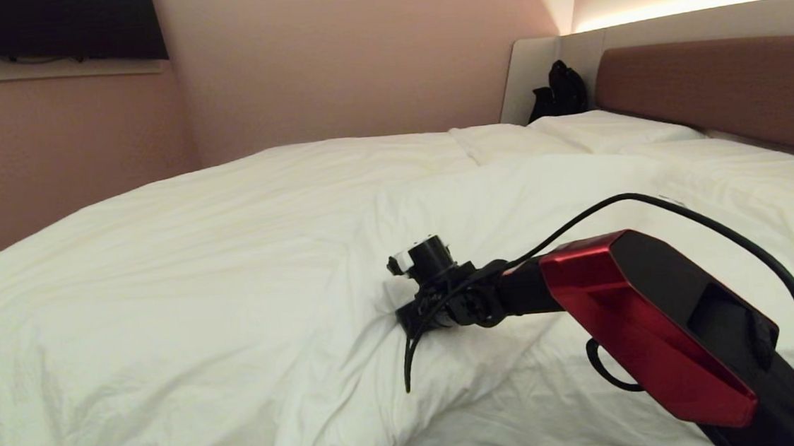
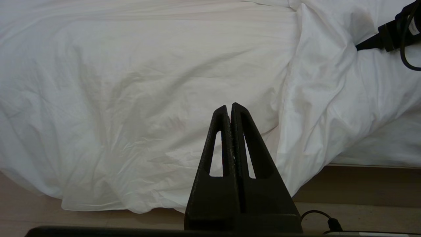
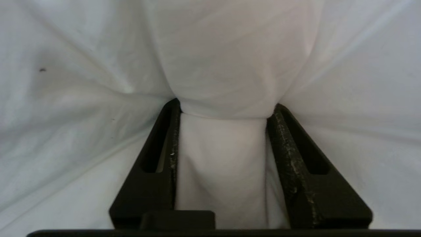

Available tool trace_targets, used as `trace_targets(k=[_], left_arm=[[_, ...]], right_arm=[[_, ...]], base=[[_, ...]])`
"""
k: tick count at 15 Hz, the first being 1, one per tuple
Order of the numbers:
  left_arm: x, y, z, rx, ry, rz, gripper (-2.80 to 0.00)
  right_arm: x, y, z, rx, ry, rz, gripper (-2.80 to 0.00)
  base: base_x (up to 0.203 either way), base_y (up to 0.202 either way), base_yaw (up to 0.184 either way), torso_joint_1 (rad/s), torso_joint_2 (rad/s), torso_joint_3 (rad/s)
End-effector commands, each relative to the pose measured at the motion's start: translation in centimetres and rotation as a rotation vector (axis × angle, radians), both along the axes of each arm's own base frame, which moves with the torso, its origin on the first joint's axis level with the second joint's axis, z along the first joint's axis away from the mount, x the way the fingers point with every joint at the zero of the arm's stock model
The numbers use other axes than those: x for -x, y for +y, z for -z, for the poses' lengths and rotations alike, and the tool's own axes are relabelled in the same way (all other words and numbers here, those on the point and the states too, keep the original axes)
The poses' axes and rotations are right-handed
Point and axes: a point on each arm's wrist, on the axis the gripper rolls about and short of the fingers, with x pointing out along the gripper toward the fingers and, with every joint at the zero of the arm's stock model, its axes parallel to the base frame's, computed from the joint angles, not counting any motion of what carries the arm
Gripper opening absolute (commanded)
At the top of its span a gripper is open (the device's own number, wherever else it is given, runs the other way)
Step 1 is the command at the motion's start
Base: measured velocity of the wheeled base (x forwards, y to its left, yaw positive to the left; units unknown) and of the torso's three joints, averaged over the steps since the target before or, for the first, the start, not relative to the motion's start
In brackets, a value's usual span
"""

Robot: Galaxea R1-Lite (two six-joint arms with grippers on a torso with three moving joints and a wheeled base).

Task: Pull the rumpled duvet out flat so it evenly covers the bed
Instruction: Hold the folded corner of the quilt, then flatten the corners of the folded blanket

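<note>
- The bed [image 1: 741, 93] fills the corner of the room, its brown padded headboard set in pale panels along the far right wall.
- The duvet [image 1: 229, 250] lies directly on it, thick and white, covering most of the mattress and spilling over the near edge toward the floor [image 2: 361, 200].
- Near the middle the duvet is bunched into a raised fold, with creases running off it.
- To the right of that fold a strip of mattress sheet [image 1: 526, 418] shows bare at the near edge.
- Two flat white pillows [image 1: 602, 130] lie at the headboard end, side by side.
- A dark bag [image 1: 560, 89] sits in the far corner beside the headboard.
</note>
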Motion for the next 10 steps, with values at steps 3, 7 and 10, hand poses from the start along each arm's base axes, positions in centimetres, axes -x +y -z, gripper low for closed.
trace_targets(k=[3, 7, 10], left_arm=[[0.0, 0.0, 0.0, 0.0, 0.001, 0.0, -2.8], [0.0, 0.0, 0.0, 0.0, 0.001, 0.0, -2.8], [0.0, 0.0, 0.0, 0.0, 0.001, 0.0, -2.8]], right_arm=[[0.1, 0.0, -0.8, -0.015, -0.008, 0.008, -2.8], [0.4, -0.3, -3.9, -0.079, -0.047, 0.034, -2.8], [1.1, -0.7, -7.4, -0.137, -0.09, 0.049, -2.8]], base=[[0.0, 0.0, 0.0, 0.0, 0.0, 0.0], [0.0, 0.0, 0.0, 0.0, 0.0, 0.0], [0.0, 0.0, 0.0, 0.0, 0.0, 0.0]])
